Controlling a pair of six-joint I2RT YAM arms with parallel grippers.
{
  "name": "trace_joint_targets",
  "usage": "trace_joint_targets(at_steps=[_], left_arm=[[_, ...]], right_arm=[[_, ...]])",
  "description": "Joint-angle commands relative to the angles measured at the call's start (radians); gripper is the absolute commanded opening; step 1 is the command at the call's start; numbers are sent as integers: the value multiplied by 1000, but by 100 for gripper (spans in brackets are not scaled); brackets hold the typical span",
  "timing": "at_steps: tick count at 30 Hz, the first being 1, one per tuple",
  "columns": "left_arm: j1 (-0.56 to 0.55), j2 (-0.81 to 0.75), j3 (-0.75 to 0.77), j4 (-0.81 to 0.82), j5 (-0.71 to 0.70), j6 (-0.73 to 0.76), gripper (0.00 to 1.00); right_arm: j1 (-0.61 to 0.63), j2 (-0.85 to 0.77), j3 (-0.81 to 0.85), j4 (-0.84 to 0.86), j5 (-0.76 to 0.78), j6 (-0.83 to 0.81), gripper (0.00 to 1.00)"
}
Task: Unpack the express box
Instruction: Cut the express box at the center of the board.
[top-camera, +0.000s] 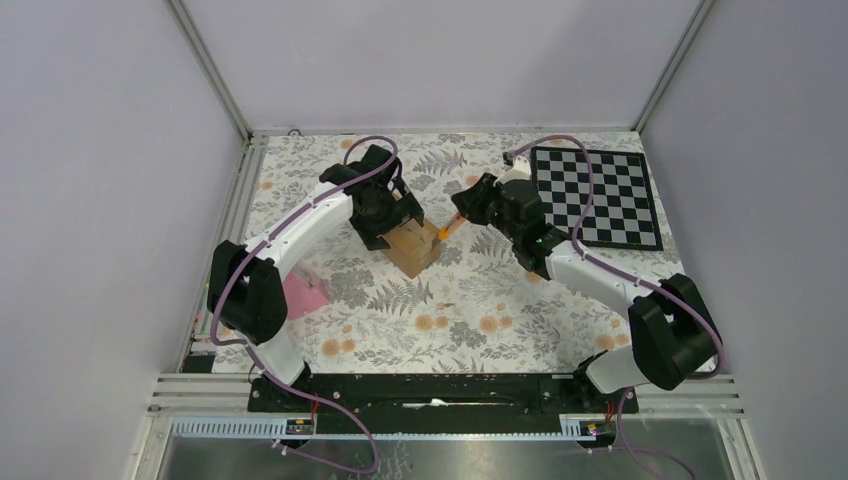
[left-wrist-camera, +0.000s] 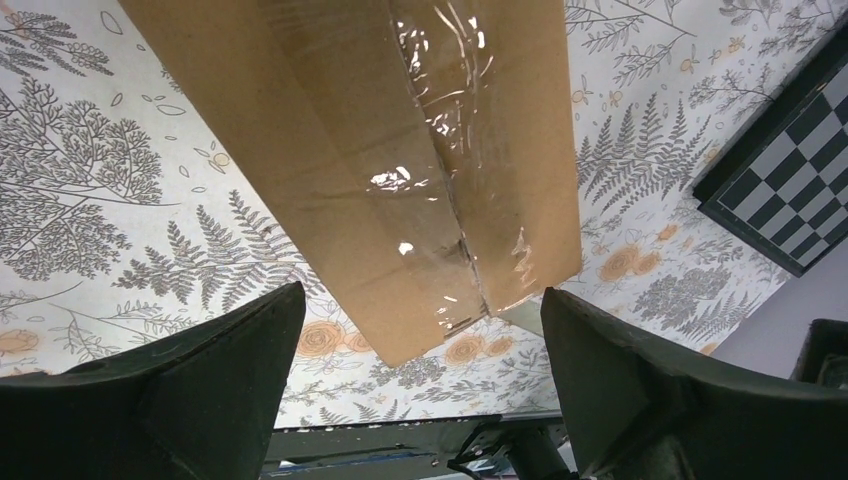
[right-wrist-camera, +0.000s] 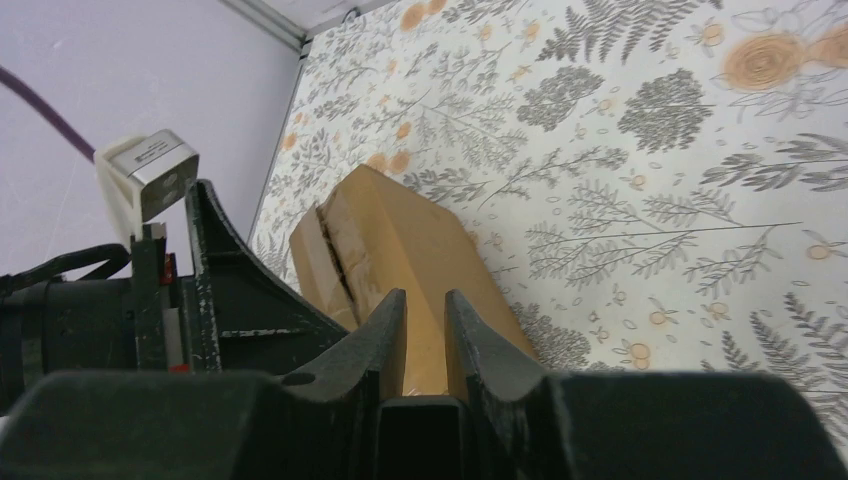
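The left gripper hangs wide open over the box, holding nothing. The right gripper, nearly closed beside the box, seems to pinch an orange cutter.

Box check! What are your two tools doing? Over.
Left tool open at express box. Right tool shut on orange cutter, tip at box. Tape on seam. Nothing blocking.

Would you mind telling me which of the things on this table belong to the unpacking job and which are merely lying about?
Part of the job:
- express box, taped along its seam
- orange cutter, held in the right fingers
- left fingers, open over the box

Lying about:
- pink wedge
- checkerboard
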Motion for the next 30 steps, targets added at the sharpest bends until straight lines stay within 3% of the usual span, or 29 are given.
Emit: trace_joint_targets(at_steps=[1, 10, 20, 24, 30], left_arm=[[-3, -6, 35, 59, 0, -25, 99], [-4, -19, -46, 197, 61, -99, 99], [-96, 81, 0, 272, 117, -231, 99], [-104, 108, 63, 203, 77, -215, 99], [-86, 16, 6, 180, 24, -212, 99]], right_arm=[[-45, -58, -31, 62, 8, 25, 0], [-70, -253, -410, 314, 182, 434, 0], [-99, -305, -478, 340, 319, 459, 0], [-146, -254, -496, 445, 298, 509, 0], [-179, -110, -529, 682, 280, 605, 0]])
